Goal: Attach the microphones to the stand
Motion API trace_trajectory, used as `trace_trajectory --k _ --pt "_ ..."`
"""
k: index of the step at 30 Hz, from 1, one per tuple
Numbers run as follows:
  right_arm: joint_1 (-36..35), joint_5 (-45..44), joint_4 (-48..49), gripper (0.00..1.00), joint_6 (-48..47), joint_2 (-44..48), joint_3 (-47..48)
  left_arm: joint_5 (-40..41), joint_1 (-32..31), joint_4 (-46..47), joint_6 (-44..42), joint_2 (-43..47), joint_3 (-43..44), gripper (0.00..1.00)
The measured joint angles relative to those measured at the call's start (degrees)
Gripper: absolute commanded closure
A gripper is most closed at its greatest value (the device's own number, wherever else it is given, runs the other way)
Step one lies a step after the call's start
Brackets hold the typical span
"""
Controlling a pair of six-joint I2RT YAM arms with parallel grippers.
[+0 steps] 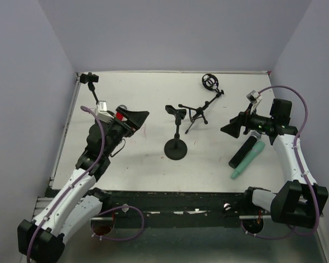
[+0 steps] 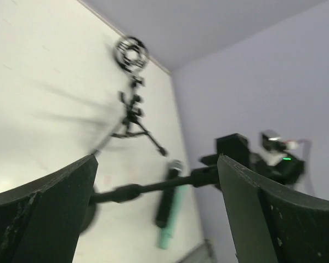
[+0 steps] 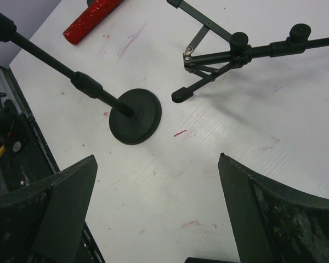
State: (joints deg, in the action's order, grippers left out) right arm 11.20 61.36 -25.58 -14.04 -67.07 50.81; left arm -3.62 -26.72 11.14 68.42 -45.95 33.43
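Black left tool [image 1: 133, 118] is spread wide, nothing between its fingers [image 2: 55, 208]. It hangs over the left part of the white worktop [image 1: 142, 93] and points toward the middle. Red mic [image 1: 120, 115] lies flat on the worktop right by that tool, mostly covered by the wrist in the top view. The right wrist view shows its glittery red body [image 3: 93, 19] clear of both stands.

Right tool [image 1: 233, 127] is spread too and holds nothing, with only bare worktop between its fingers [image 3: 263, 213]. It sits at the right side and faces the left tool across the stands.

Round-base stand [image 1: 176, 148] is upright in the middle, its clip on top empty. Tripod stand [image 1: 197, 114] is just behind and right of it, with its boom running to a ring mount [image 1: 210, 81] near the far edge, also empty.

Black mic [image 1: 244, 151] and mint-green mic [image 1: 248, 160] lie side by side and touching on the right of the worktop, near the right arm. The black one's grey mesh head points away from the bases. No mic is on any stand.
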Motion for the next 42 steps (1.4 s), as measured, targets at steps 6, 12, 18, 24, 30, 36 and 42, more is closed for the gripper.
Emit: trace_trajectory --k 6,12,18,24,30,36,42 --pt "0.0 0.0 -0.4 0.0 -0.3 -0.2 0.0 2.0 6.4 -21.2 -30.1 -3.1 11.7 0.02" --pt "0.0 0.0 -0.9 0.0 -0.7 -0.4 0.0 8.1 7.7 -36.8 -51.3 -22.1 29.7 0.07" --pt "0.0 0.0 -1.0 0.0 -0.9 -0.4 0.0 12.4 10.3 -46.1 -62.2 -41.2 39.2 0.12" --pt "0.0 0.0 -1.0 0.0 -1.0 -0.4 0.0 14.9 13.2 -50.1 -66.0 -53.5 44.9 0.16" --pt "0.0 0.0 -1.1 0.0 -1.1 -0.6 0.0 14.7 16.5 -51.0 -67.1 -60.2 51.0 0.19" --pt "0.0 0.0 -1.1 0.0 -1.1 -0.8 0.0 12.8 18.0 -52.5 -67.1 -65.7 52.4 0.3" --pt "-0.2 0.0 -1.1 0.0 -1.1 -1.0 0.0 9.4 19.0 -54.5 -67.1 -69.5 53.4 0.34"
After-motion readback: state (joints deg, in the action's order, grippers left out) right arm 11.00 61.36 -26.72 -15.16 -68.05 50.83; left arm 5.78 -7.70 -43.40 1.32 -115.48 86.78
